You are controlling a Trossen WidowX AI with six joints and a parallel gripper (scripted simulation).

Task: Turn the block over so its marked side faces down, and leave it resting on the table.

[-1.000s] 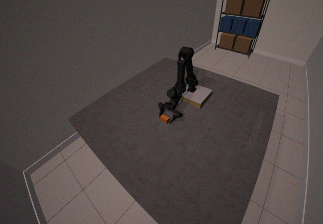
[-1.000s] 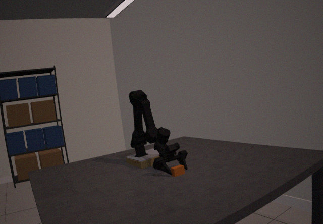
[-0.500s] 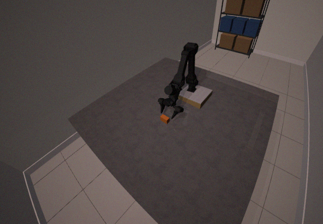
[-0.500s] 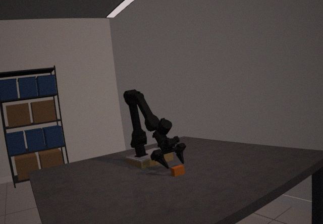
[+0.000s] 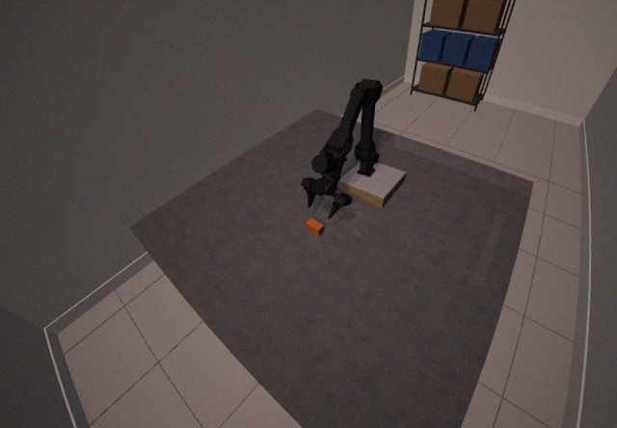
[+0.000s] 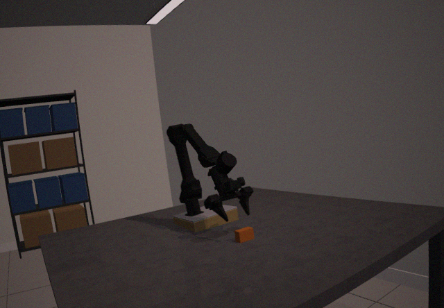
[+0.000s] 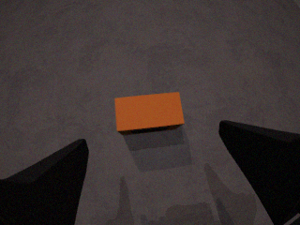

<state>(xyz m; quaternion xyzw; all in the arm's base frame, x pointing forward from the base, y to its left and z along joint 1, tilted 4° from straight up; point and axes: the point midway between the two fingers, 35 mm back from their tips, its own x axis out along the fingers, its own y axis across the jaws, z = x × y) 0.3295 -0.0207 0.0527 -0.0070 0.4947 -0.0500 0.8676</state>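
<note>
End effector [image 5: 323,204]: held above the bench with its two dark fingers spread wide and pointing down; nothing is gripped between them. It is also seen in the exterior view [image 6: 233,207].

Fingers: shown in the wrist view as two dark wedges at the lower left and lower right, well apart from one another and clear of the block.

Block [image 5: 314,227]: an orange brick-shaped piece, lying flat on the bench just below and slightly ahead of the end effector, untouched by either finger. In the exterior view [image 6: 244,234] it is seen resting beneath the fingertips with open air between them. In the wrist view [image 7: 149,112] only a plain orange face is presented upward, and no marking can be made out on it; a grey shadow is cast on the bench beside it, toward the end effector.

Bench [image 6: 322,247]: a dark grey surface on which the block and the arm's mount are carried.

Arm [image 6: 186,161]: a black jointed arm, folded up and over from behind the end effector.

Base plate [image 5: 378,184]: a pale slab with a tan edge, set behind the end effector, on which the arm is mounted.

Shelf rack [image 5: 463,30]: stocked with blue and brown boxes, placed far behind the end effector against the wall.
</note>
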